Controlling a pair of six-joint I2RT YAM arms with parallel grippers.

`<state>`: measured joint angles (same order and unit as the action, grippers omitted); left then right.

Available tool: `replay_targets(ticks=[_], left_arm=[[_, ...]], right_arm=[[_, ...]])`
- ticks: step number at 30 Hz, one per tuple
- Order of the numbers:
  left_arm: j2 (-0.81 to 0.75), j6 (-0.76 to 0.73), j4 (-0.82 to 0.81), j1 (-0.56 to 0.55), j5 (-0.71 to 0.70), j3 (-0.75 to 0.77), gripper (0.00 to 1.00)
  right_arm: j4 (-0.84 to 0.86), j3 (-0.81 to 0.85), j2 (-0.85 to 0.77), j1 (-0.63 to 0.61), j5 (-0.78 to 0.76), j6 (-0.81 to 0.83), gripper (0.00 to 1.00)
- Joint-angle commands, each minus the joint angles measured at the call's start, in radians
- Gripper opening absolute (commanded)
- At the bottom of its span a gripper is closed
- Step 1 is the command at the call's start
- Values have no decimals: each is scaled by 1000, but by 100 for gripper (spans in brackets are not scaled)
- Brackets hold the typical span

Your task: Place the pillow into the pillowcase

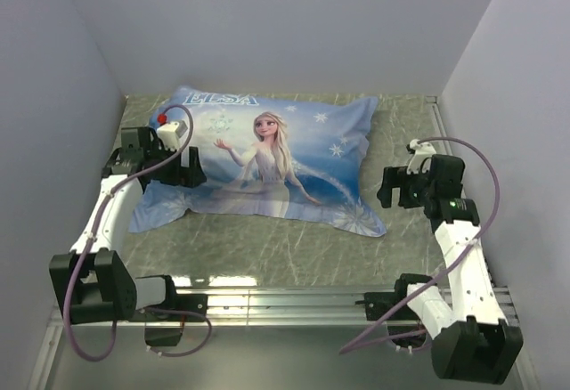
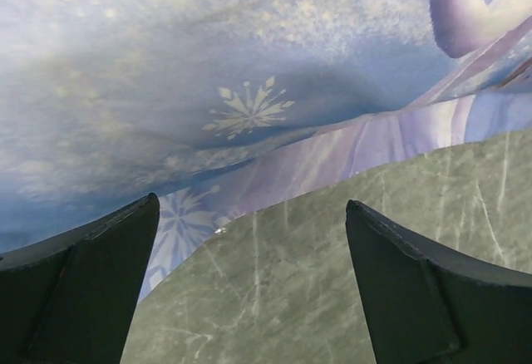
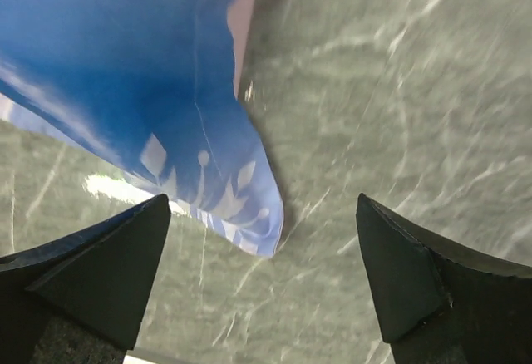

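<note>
The blue Elsa-print pillowcase [image 1: 267,163] lies plump on the green marbled table [image 1: 294,252], print side up. No white pillow shows; it is hidden or out of view. My left gripper [image 1: 189,172] is open and empty at the case's left end, its front edge just ahead in the left wrist view [image 2: 249,115]. My right gripper [image 1: 392,190] is open and empty beside the case's near right corner. That corner [image 3: 249,214] lies between and ahead of my right fingers, with a strip of pink inner side showing along its edge.
White walls close in the table at the left [image 1: 53,123], back [image 1: 285,25] and right [image 1: 525,123]. A metal rail [image 1: 285,301] runs along the near edge between the arm bases. Cables loop from both arms.
</note>
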<state>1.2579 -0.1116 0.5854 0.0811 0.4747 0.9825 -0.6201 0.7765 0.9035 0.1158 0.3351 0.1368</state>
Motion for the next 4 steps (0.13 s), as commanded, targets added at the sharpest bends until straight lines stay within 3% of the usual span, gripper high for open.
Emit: replay_targets(ticks=[1, 4], left_arm=[[-46, 13, -30, -3, -65, 16, 99], [-55, -6, -42, -27, -106, 28, 100]], right_arm=[[49, 26, -26, 2, 7, -8, 100], [49, 35, -25, 1, 28, 1, 100]])
